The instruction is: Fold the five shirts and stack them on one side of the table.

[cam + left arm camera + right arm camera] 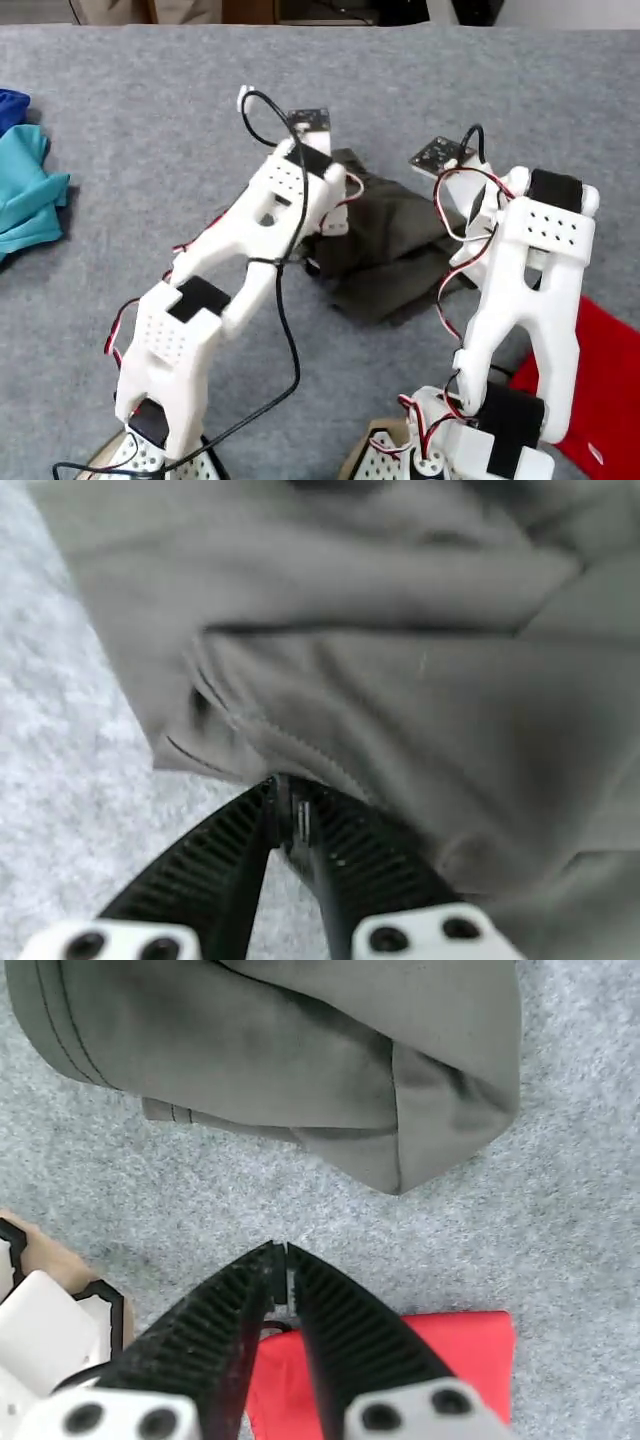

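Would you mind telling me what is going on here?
This is a shirt-folding job. The left gripper is shut at the edge of a crumpled dark shirt mid-table; whether it pinches cloth is unclear. The right gripper, shut and empty, hangs between that and a red shirt. A teal shirt and a blue shirt lie far left.

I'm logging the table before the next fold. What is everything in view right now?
olive shirt: one, dark olive, rumpled, mid-table between the arms
teal shirt: one, teal, table's left edge
blue shirt: one, blue, same edge, just behind the teal shirt
red shirt: one, red, by the right arm's base
table: one, grey cover, under everything
left arm: one, white, stretched to the olive shirt
right arm: one, white, beside the olive shirt
left gripper: one, black, shut at the olive shirt's hem
right gripper: one, black, shut, over bare table
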Robot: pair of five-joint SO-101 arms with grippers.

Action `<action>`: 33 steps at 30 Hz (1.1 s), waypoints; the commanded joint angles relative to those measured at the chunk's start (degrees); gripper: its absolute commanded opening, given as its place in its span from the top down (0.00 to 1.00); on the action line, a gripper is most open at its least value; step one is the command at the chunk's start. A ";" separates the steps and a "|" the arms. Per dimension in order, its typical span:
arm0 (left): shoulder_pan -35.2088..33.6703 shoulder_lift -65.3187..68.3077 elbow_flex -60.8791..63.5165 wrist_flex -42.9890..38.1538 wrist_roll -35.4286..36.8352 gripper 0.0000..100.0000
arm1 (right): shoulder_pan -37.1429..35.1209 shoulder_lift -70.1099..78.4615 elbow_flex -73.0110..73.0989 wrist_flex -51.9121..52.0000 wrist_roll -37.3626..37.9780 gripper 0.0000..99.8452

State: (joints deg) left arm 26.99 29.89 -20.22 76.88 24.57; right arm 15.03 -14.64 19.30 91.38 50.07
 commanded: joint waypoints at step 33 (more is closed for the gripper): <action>-48.00 -0.75 -18.55 23.91 -10.90 0.88 | -46.73 50.33 -51.65 2.20 -20.04 0.72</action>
State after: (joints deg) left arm -21.01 30.07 -39.82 100.18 13.85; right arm -31.47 26.15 -23.25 92.97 32.13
